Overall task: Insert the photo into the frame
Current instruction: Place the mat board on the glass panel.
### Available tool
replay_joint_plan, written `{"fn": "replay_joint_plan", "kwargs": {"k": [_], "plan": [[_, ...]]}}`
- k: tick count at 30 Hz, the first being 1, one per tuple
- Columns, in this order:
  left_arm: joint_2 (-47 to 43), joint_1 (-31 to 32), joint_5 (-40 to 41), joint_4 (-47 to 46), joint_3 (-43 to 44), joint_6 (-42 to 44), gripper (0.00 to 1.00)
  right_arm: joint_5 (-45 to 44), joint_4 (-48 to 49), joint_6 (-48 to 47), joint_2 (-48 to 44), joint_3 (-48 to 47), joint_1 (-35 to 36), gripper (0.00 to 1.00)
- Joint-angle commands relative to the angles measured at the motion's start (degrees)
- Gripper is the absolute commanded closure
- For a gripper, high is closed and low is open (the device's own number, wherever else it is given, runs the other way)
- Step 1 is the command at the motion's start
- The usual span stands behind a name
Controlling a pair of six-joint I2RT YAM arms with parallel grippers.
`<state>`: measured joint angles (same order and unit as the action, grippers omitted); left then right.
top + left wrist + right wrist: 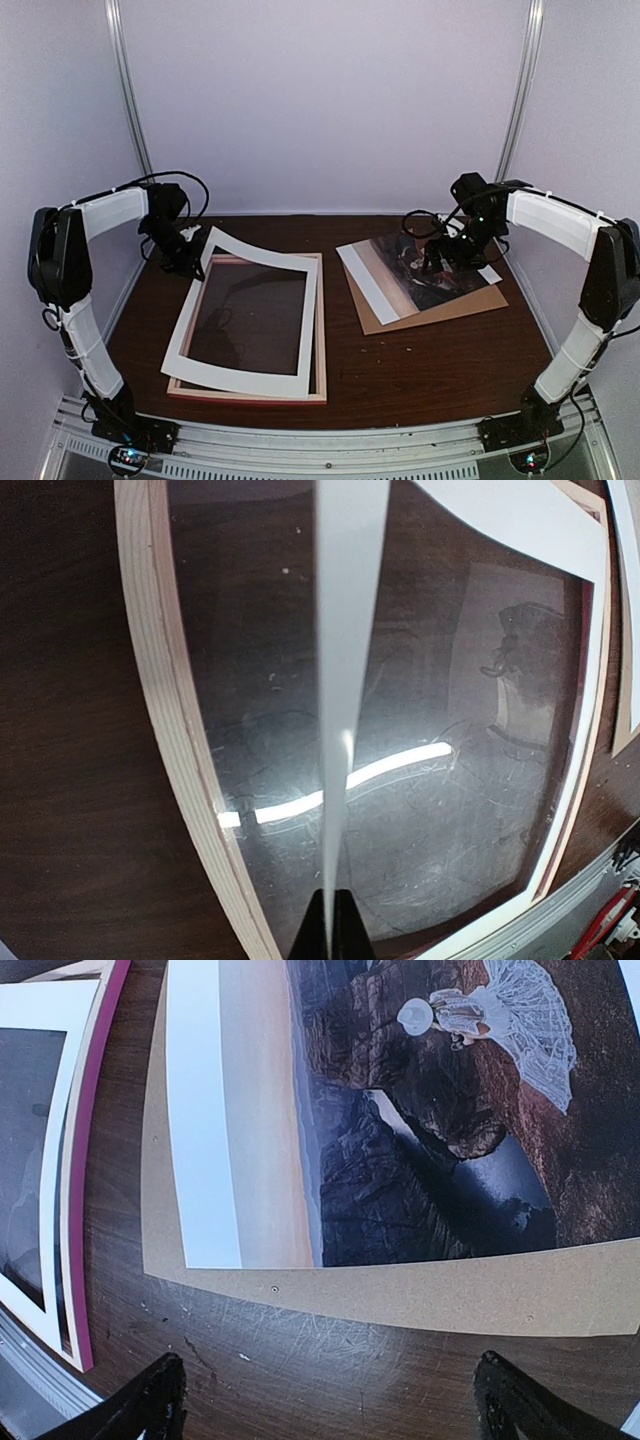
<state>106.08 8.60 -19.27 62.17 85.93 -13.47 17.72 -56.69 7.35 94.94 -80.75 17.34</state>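
Gripping the far left corner of the white mat [240,383], the left gripper [188,262] has its jaws clenched on the card. That corner is lifted, and the mat slopes down to rest over the frame [323,350].

Left wrist view: mat seen edge-on as a thin white strip running up from the closed fingertips [330,925].

Frame lies flat at left-centre of the table [420,370], pale wood side up. Its pink face shows only as a thin edge in the right wrist view [95,1160]. A clear pane [450,780] sits inside the wooden bars [165,730] and reflects a bright light strip.

Photo [420,280] is not in the frame. It lies face up on the brown backing board [440,312], to the right of the frame and apart from it, with bare table between. The white margin is on the side toward the frame. The pale figure is clear in the right wrist view [420,1160]. The board [400,1295] shows past the print's edges.

Right gripper [440,258] hangs over the photo, jaws released and spread wide, grasping nothing. Both fingertips [160,1400] show over the dark table, near the board's edge. They do not touch the table.
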Motion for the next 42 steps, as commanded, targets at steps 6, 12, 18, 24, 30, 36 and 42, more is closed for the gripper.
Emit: {"fn": "replay_joint_plan", "kwargs": {"k": [6, 12, 18, 24, 30, 36, 42], "plan": [[-0.31, -1.54, -4.19, -3.42, -1.25, -1.58, 1.00, -1.25, 1.57, 0.16, 0.55, 0.72, -0.19, 0.01], [-0.18, -1.51, -8.12, -5.13, -2.88, -1.71, 1.00, -0.99, 2.01, 0.21, 0.75, 1.13, -0.22, 0.00], [-0.50, -1.48, -9.49, -6.29, -4.11, -2.56, 1.00, -0.91, 2.11, 0.20, 0.91, 1.30, -0.20, 0.00], [-0.91, -1.48, -9.39, -7.07, -5.76, -3.00, 1.00, -0.50, 2.29, 0.28, 1.16, 1.17, -0.20, 0.00], [-1.09, -1.48, -8.85, -7.78, -7.67, -2.81, 0.97, -0.23, 2.46, 0.43, 1.40, 1.12, -0.20, 0.00], [-1.25, -1.48, -6.74, -7.82, -7.55, -2.57, 0.80, -0.01, 2.69, 0.50, 1.49, 1.30, -0.20, 0.00], [-0.92, -1.48, -5.57, -7.72, -7.36, -1.50, 0.62, 0.21, 2.82, 0.46, 1.66, 1.22, -0.20, 0.00]]}}
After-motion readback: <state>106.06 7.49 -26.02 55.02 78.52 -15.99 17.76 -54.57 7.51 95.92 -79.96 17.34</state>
